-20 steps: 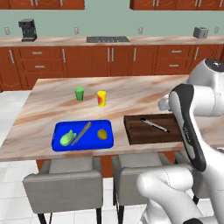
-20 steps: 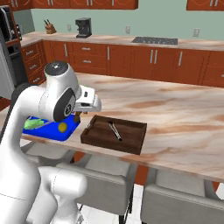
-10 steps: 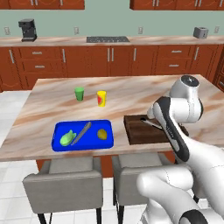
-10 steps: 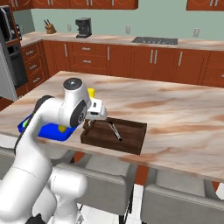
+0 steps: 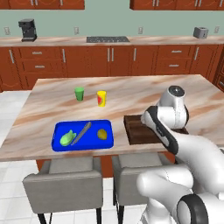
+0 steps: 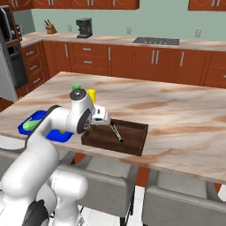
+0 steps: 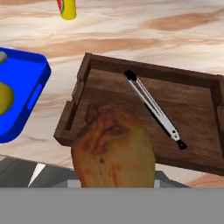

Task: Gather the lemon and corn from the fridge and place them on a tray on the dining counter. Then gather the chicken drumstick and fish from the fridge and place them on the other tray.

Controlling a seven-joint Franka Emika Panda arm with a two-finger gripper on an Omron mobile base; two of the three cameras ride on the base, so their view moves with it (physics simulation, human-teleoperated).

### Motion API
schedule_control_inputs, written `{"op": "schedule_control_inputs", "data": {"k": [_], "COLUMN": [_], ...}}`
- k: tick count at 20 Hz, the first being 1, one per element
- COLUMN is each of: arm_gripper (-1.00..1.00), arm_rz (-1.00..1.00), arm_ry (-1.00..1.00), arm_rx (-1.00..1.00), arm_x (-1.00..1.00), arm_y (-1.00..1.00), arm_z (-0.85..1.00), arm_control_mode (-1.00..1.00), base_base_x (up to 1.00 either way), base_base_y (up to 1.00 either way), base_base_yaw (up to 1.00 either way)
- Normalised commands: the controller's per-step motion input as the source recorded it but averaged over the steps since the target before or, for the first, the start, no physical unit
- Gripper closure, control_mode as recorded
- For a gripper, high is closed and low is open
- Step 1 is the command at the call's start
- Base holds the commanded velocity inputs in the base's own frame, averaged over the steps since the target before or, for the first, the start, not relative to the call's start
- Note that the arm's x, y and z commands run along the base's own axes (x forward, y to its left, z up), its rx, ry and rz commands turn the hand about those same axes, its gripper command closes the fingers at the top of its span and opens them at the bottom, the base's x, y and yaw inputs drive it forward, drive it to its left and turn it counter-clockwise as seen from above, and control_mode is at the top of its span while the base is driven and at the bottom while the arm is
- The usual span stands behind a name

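Observation:
A browned chicken drumstick fills the lower middle of the hand view and hides the fingertips. My gripper is shut on it, just above the near left corner of the dark wooden tray. On the tray floor lie metal tongs. The blue tray sits to the left on the dining counter. It holds the yellow lemon, the green-husked corn and a grey utensil. The fish and the fridge are out of view.
A green cup and a yellow cup stand on the counter behind the blue tray. Grey stools are tucked under the near counter edge. Bare marble stretches to the right of the wooden tray.
The arm has swung in over the counter and come down, bringing the hand with the drumstick to the wooden tray's left end. The trays and cups have stayed put.

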Motion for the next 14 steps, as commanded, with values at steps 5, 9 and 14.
{"op": "schedule_control_inputs", "data": {"k": [5, 9, 14], "arm_gripper": [1.00, 1.00, 1.00], "arm_rz": [0.00, 0.00, 0.00], "arm_ry": [0.00, 0.03, 0.07], "arm_rx": [0.00, 0.00, 0.00], "arm_x": [0.33, 0.37, 0.33], "arm_y": [0.00, 0.00, 0.00], "arm_z": [-0.36, -0.37, -0.37], "arm_control_mode": [-1.00, -1.00, -1.00], "base_base_x": [0.00, 0.00, 0.00], "base_base_y": [0.00, 0.00, 0.00], "base_base_yaw": [0.00, 0.00, 0.00]}}
